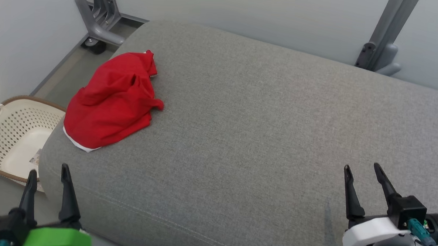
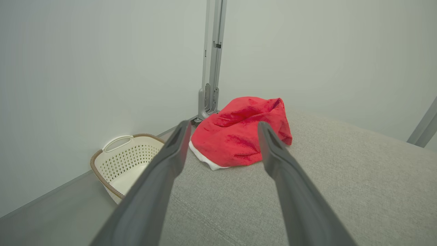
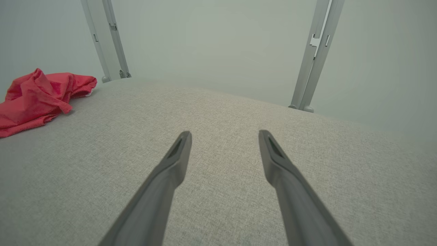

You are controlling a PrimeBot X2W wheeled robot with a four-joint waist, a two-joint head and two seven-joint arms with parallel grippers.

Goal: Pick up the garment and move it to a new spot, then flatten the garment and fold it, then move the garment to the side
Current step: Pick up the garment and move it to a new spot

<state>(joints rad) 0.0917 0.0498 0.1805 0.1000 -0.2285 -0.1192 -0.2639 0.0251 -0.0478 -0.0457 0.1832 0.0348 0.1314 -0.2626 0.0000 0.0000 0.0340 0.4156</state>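
Observation:
A crumpled red garment (image 1: 111, 101) with a white hem lies near the left edge of a grey cushioned surface (image 1: 263, 132). In the left wrist view the garment (image 2: 240, 133) bunches up beyond the fingers, and in the right wrist view the garment (image 3: 41, 97) sits far left. My left gripper (image 1: 48, 169) hangs open at the lower left, short of the garment, with nothing between its fingers. At the lower right my right gripper (image 1: 363, 169) stands open and empty over bare cushion, far from the garment. Its fingers (image 3: 177, 157) spread wide above the grey fabric.
A cream perforated laundry basket (image 1: 7, 136) with a brown rim stands on the floor left of the cushion. Grey metal frame legs (image 1: 96, 17) rise at the back left, and another (image 1: 383, 41) at the back right, against pale walls.

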